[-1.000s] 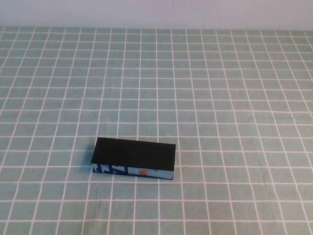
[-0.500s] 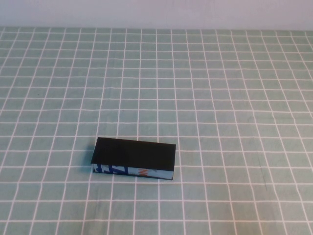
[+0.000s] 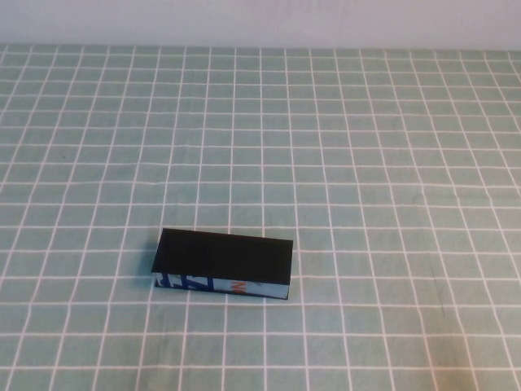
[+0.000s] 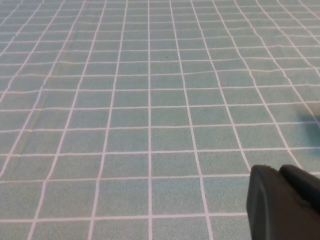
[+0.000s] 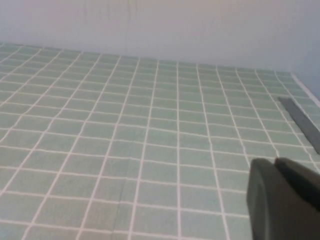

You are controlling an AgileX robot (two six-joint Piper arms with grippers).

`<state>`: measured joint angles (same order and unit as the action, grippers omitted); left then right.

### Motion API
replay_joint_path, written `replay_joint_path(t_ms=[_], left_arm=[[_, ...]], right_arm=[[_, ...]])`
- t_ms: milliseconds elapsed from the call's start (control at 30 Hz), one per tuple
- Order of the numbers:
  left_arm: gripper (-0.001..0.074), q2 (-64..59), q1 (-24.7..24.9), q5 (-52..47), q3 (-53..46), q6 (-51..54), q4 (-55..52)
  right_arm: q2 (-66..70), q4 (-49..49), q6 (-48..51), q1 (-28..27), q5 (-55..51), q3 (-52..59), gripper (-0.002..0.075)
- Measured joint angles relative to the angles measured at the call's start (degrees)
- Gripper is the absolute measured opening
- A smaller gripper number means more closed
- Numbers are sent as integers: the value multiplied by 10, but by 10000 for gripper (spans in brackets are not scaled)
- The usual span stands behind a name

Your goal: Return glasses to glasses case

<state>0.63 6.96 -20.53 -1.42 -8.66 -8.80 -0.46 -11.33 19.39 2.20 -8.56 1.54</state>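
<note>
The glasses case (image 3: 221,264) lies on the green checked cloth, left of centre and near the front of the high view. Its flat black lid is down, and its blue-and-white front edge with an orange mark faces me. The glasses are not in view. Neither arm shows in the high view. My left gripper (image 4: 280,172) shows only in the left wrist view, shut and empty, low over bare cloth. My right gripper (image 5: 275,165) shows only in the right wrist view, shut and empty, over bare cloth. The case shows in neither wrist view.
The green cloth with white grid lines (image 3: 366,163) covers the whole table. A pale wall (image 3: 260,20) runs along the far edge. A grey strip (image 5: 301,121) lies along the cloth's edge in the right wrist view.
</note>
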Motion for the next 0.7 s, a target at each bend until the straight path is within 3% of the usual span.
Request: replay_joint_path(t_ms=[267, 700], left_arm=[[-2, 0, 0, 0, 0, 0, 0], [-2, 0, 0, 0, 0, 0, 0]], right_arm=[[0, -19, -1, -46, -115, 0, -13], [0, -26, -32, -46, -122, 0, -13]])
